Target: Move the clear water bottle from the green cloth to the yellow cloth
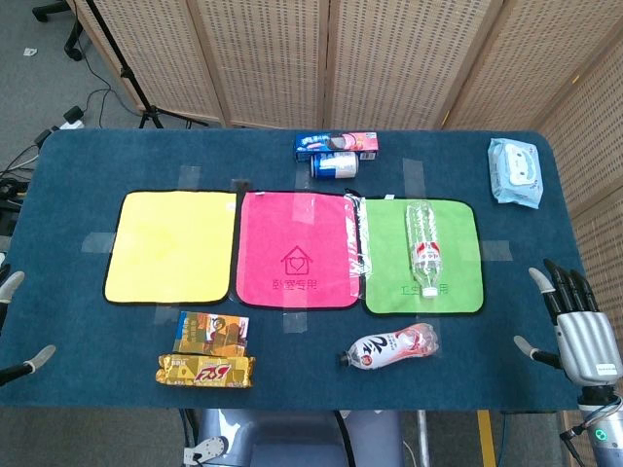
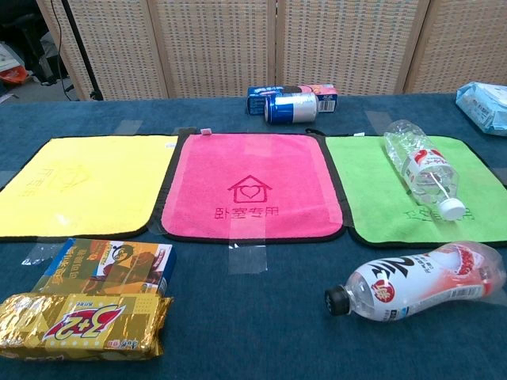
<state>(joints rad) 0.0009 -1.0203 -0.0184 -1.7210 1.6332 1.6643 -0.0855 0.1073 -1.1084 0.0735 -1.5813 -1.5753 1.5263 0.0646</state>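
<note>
Clear water bottle (image 1: 423,245) lies flat on green cloth (image 1: 458,282), right of frame, cap toward lower edge. Yellow cloth (image 1: 170,245) at left. Right hand (image 1: 576,321) lower right, fingers wide, holding nothing. Left hand (image 1: 18,326) at left edge; fingers' state cannot be told.

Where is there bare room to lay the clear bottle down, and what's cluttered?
The yellow cloth is entirely bare, and so is the pink cloth beside it. Crowded spots: the snack packs just in front of the yellow cloth, and the can behind the pink cloth.

The gold snack pack (image 2: 79,324) reads "3+2"; the pink cloth (image 2: 249,186) bears Chinese characters.
</note>
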